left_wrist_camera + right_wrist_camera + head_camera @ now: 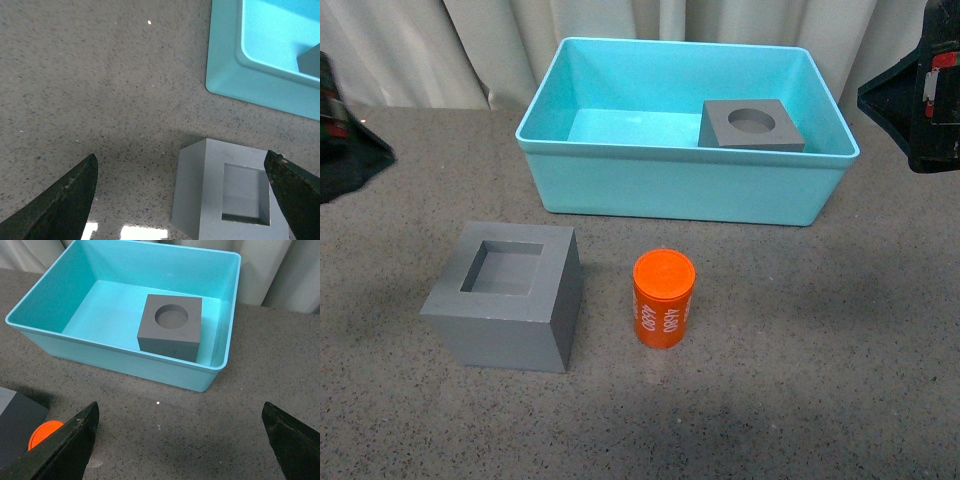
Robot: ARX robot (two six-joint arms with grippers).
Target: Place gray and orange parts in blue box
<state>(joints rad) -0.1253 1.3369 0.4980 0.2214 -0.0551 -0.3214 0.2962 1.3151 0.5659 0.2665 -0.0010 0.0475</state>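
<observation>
The turquoise-blue box (680, 190) stands at the back of the table. The gray cube with a round recess (752, 124) lies inside it at the right; it also shows in the right wrist view (171, 327). The gray cube with a square recess (505, 295) sits on the table in front of the box, left of the orange cylinder (663, 298) with white digits. My left gripper (185, 192) is open, raised to the left of the square-recess cube (235, 197). My right gripper (182, 437) is open over bare table in front of the box (125, 360). The orange cylinder (42, 432) peeks in at the edge.
Pale curtains hang behind the box. The table is a speckled gray surface (800, 380). My left arm (345, 140) shows at the left edge and my right arm (920, 95) at the right edge, both raised.
</observation>
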